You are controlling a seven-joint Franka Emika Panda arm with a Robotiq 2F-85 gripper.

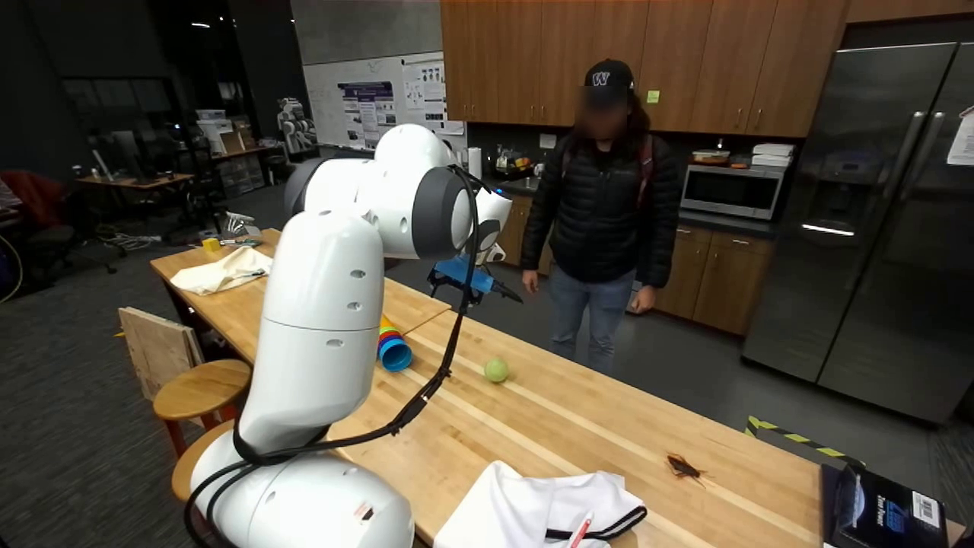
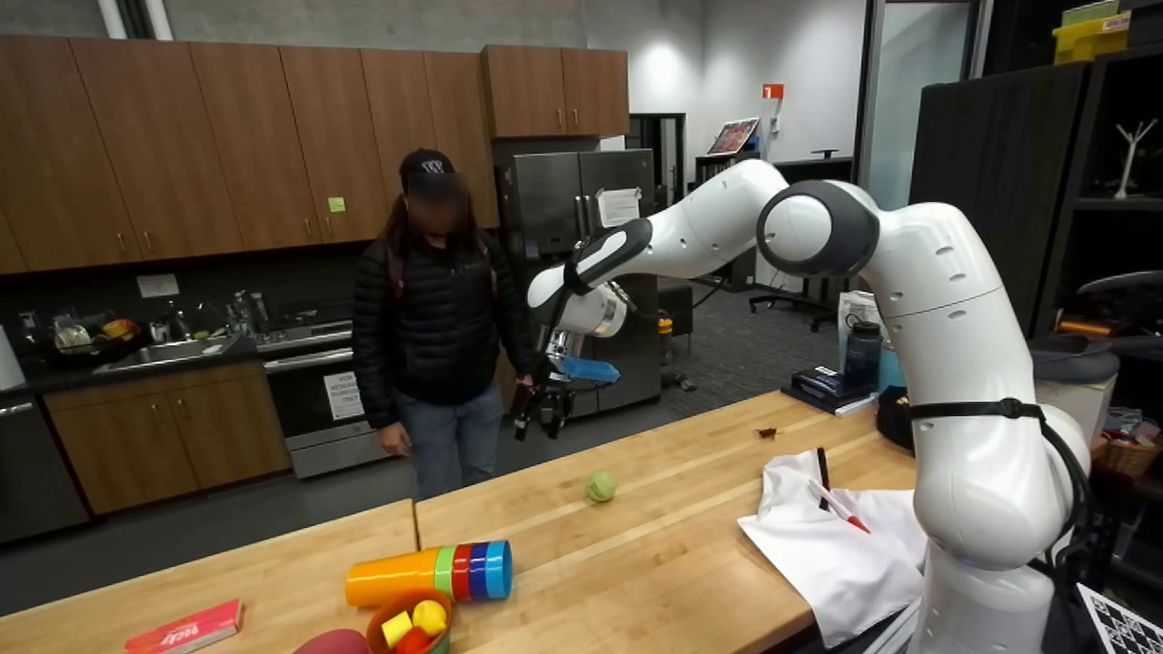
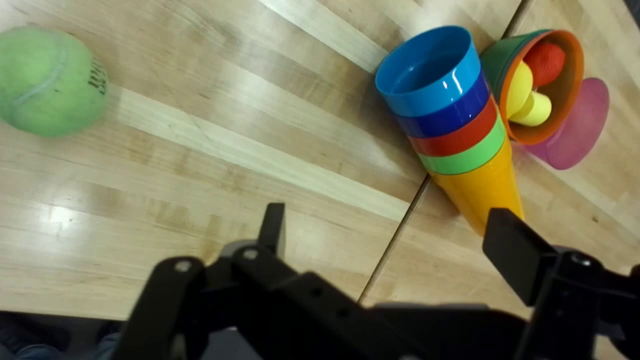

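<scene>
My gripper (image 3: 390,235) is open, with nothing between its fingers, above the wooden table. In an exterior view the gripper (image 2: 536,425) hangs in the air near the table's far edge. A stack of nested cups (image 3: 452,125), light blue through orange, lies on its side; one fingertip overlaps its orange end in the wrist view. A green tennis ball (image 3: 50,82) sits left of it; the ball shows in both exterior views (image 1: 496,371) (image 2: 601,486). An orange-rimmed cup (image 3: 575,65) holds a red ball (image 3: 545,64) and yellow pieces (image 3: 532,110). A pink cup (image 3: 575,125) lies beside it.
A white cloth (image 1: 525,506) with a red-and-white marker (image 1: 580,530) lies near the robot base. A brown insect-like object (image 1: 685,466) and a black box (image 1: 886,506) are farther along. A pink packet (image 2: 186,627) lies on the table. A person (image 2: 441,318) stands behind it.
</scene>
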